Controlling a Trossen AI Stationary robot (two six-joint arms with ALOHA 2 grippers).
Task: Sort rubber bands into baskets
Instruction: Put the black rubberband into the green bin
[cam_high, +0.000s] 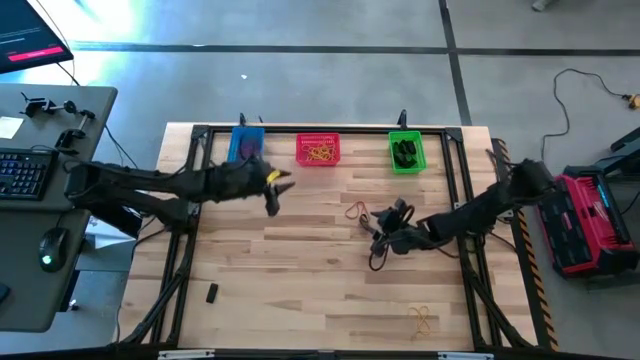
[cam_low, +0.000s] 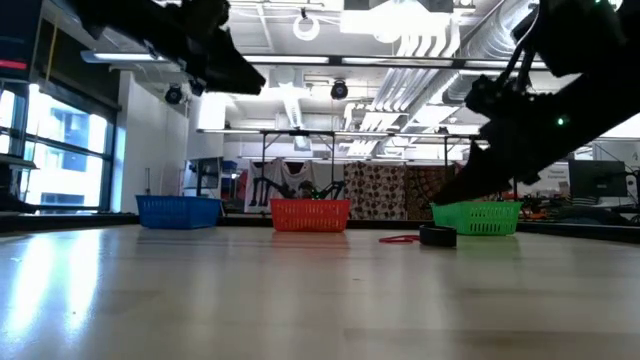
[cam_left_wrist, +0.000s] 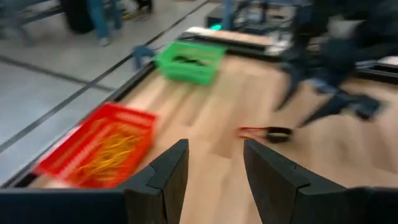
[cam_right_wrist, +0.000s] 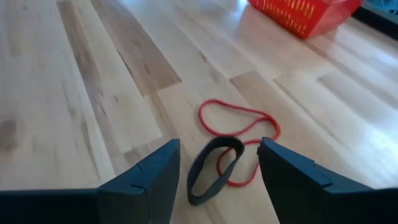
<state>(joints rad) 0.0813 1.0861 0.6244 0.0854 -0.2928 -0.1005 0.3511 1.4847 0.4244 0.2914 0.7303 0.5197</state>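
Three baskets stand along the far edge: blue (cam_high: 246, 142), red (cam_high: 318, 150) holding yellow bands, and green (cam_high: 406, 152) holding dark ones. A thick dark rubber band (cam_right_wrist: 214, 168) lies on the table, partly on top of a thin red rubber band (cam_right_wrist: 239, 127); both also show in the low view, the dark band (cam_low: 437, 236) beside the red band (cam_low: 398, 239). My right gripper (cam_right_wrist: 219, 146) is open just above them, a finger on either side of the dark band, touching nothing. My left gripper (cam_left_wrist: 214, 146) (cam_high: 272, 200) is open and empty, raised near the blue and red baskets.
A loose tangle of tan bands (cam_high: 420, 320) lies near the table's front edge on the right. A small dark piece (cam_high: 212, 293) lies at the front left. A black frame (cam_high: 465, 200) runs around the table top. A desk with a keyboard (cam_high: 20, 170) stands beyond the left side.
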